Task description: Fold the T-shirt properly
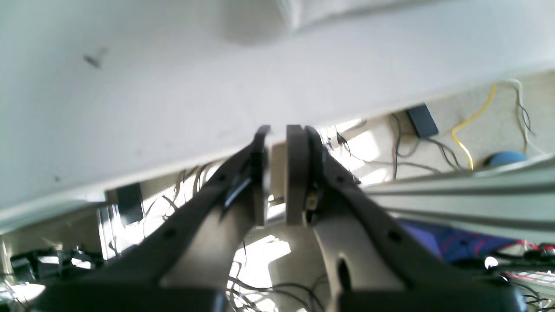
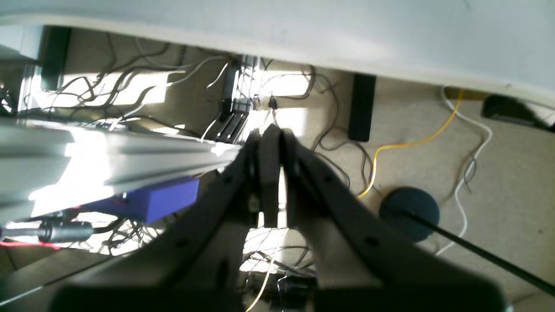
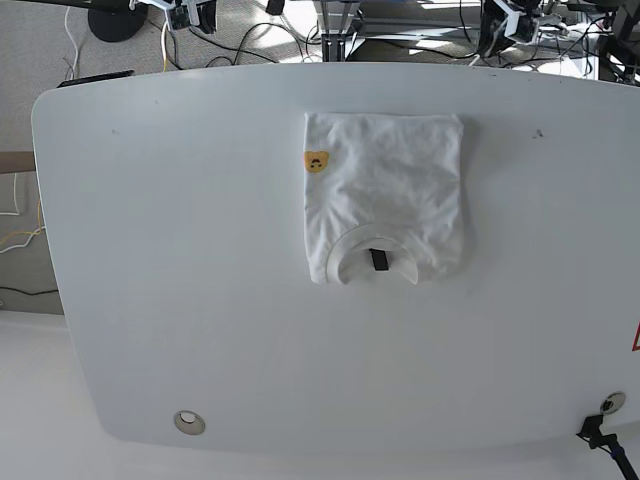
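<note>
The T-shirt (image 3: 384, 197) lies folded into a compact rectangle on the tabletop (image 3: 180, 250), collar and black label showing; folding looks finished. Beyond the tabletop's edge, the left hand (image 1: 277, 173) is nearly closed, empty; the right hand (image 2: 269, 173) closed, empty.

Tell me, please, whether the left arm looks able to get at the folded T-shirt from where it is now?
Probably yes. The T-shirt lies alone on the white table, with nothing around or on it. The left gripper, empty and nearly shut, is in motion past the table's far edge, so it must come back over the edge.
</note>
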